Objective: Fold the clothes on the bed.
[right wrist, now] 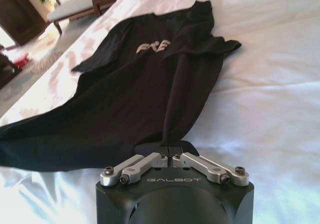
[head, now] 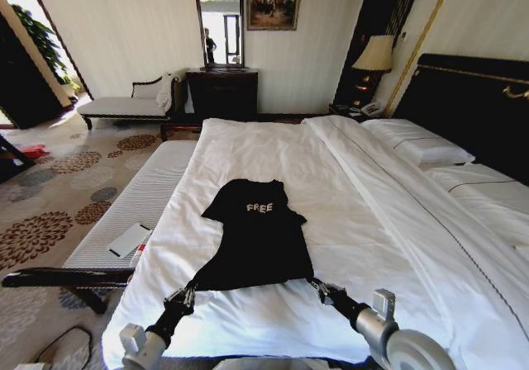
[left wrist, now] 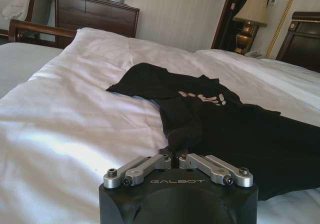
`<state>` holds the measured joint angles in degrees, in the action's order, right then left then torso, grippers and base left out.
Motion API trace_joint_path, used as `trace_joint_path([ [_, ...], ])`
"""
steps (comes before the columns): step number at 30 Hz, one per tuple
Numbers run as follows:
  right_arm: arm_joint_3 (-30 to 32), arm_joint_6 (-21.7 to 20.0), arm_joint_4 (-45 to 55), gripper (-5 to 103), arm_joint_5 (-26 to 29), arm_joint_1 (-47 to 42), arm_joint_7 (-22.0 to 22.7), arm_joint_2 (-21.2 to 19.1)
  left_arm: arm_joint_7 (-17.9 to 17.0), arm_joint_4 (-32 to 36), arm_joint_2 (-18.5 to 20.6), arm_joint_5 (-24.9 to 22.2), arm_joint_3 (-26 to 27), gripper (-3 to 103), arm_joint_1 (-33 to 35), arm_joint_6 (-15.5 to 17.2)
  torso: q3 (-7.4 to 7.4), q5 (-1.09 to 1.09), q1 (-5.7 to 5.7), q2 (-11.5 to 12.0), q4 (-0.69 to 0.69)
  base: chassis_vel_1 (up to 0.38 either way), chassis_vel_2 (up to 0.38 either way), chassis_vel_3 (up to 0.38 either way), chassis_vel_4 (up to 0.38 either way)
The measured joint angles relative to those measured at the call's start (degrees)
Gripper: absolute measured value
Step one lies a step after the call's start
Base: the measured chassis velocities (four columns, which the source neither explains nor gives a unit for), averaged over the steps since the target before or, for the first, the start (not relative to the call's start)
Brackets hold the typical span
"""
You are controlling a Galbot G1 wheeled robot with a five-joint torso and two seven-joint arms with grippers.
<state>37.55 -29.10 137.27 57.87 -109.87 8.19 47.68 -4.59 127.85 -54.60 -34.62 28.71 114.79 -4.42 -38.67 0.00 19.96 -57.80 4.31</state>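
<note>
The clothes are a black T-shirt (head: 256, 242) with white lettering, lying flat on the white bed (head: 372, 221) with its collar toward the far end. My left gripper (head: 188, 291) is shut on the shirt's near left hem corner. My right gripper (head: 316, 286) is shut on the near right hem corner. In the left wrist view the left gripper (left wrist: 173, 155) pinches a pulled-up fold of the T-shirt (left wrist: 225, 129). In the right wrist view the right gripper (right wrist: 169, 151) pinches the T-shirt (right wrist: 135, 94) at its hem, and the fabric rises in a ridge toward it.
White pillows (head: 417, 143) and a dark headboard (head: 471, 106) are on the right. A pale padded bench (head: 145, 196) with a white pad (head: 128, 239) runs along the bed's left side. A chaise (head: 124, 106), dresser (head: 221, 93) and lamp (head: 376, 56) stand behind.
</note>
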Motion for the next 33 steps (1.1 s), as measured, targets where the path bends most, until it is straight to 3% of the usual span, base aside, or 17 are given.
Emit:
trace_joint_path([
  [3,0.53,-7.35,0.64,0,4.11,3.00,4.27,-3.69,0.17,-0.08,-0.07,0.15,0.40,2,0.58,-0.58,0.00,0.00,0.00,0.00,-0.01,0.000,0.000,0.000,0.000],
  [6,-0.52,-8.28,-2.67,0,4.44,6.56,5.02,-5.15,0.40,-0.11,-0.32,-0.10,1.29,2,0.84,-0.67,0.00,0.01,0.00,0.00,0.00,0.000,0.000,0.000,0.000],
  [15,-6.32,-6.32,-13.47,0,3.44,18.87,3.81,-5.79,0.52,-0.09,-0.92,-1.27,2.96,2,0.51,-0.45,0.00,0.01,0.01,0.00,0.00,0.000,0.000,0.000,0.000],
  [18,-10.66,-4.62,-18.06,0,1.92,23.95,3.44,-4.12,-0.63,-0.32,-2.06,-0.85,1.04,2,-1.53,0.59,-0.01,-0.01,0.00,0.00,-0.01,0.000,0.000,0.000,0.000],
  [23,-12.23,-2.33,-20.96,-1,-0.03,25.41,3.64,-1.89,-1.53,-0.62,-2.56,-0.56,-0.52,2,-2.79,1.16,-0.01,0.01,0.01,0.01,0.00,0.000,0.000,0.000,0.000],
  [27,-11.02,-1.22,-19.12,10,-0.47,24.15,3.09,-1.13,-1.82,-1.03,-2.57,-0.19,-1.27,2,-3.17,1.21,-0.01,0.01,0.00,0.01,0.00,0.000,0.000,0.000,0.000],
  [33,-6.70,-0.99,-11.73,37,0.10,18.56,3.00,0.16,-2.13,-1.56,-2.15,-0.23,-2.08,2,-3.75,1.34,0.00,-0.01,0.00,0.01,0.00,0.000,0.000,0.000,0.000],
])
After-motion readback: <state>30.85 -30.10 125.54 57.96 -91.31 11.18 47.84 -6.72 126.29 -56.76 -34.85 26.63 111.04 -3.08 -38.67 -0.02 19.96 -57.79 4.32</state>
